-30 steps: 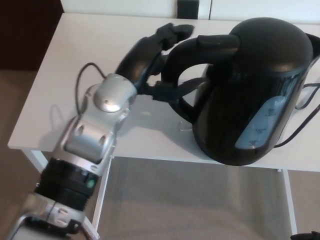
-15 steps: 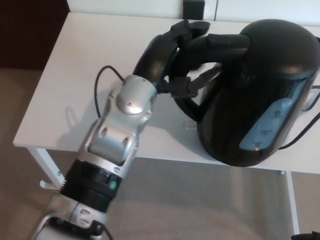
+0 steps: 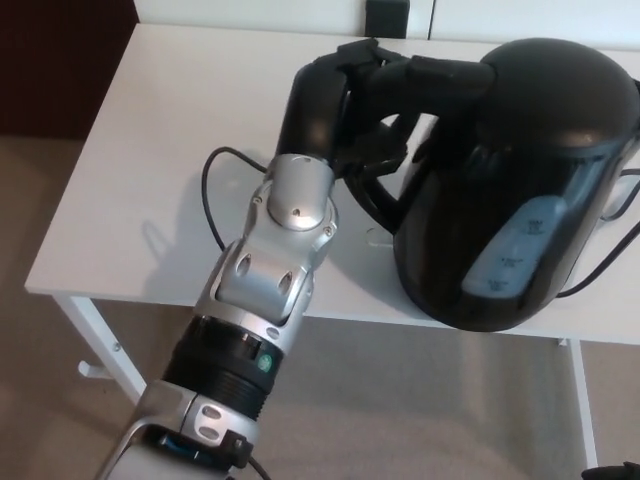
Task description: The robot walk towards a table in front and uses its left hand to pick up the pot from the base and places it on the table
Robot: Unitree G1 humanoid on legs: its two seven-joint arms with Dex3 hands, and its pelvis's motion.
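— Black on black from up here. Where are your fingers?

— My left hand (image 3: 335, 105) is on the curved black handle (image 3: 445, 78) of the glossy black, dome-topped plastic pot (image 3: 540, 130). My fingers (image 3: 368, 55) lie over the handle's top bar, and one hooks through the loop underneath. They are closed round it, clamped on the handle.

— And the pot itself?

— Just to the right of my fingers, upright, its body over the near edge of the white flat-topped table (image 3: 150, 140). A pale blue water window (image 3: 510, 255) runs down the side facing me. I cannot tell whether the bottom rests on a base or on the tabletop; the pot's own bulk hides it.

— Anything else close by?

— A thin black cable (image 3: 212, 185) of my own arm loops above the table to the left of and below my fingers, beside my silver wrist casing (image 3: 290, 205). A second dark cord (image 3: 598, 262) trails across the table on the far right side of the pot, well away from my fingers.
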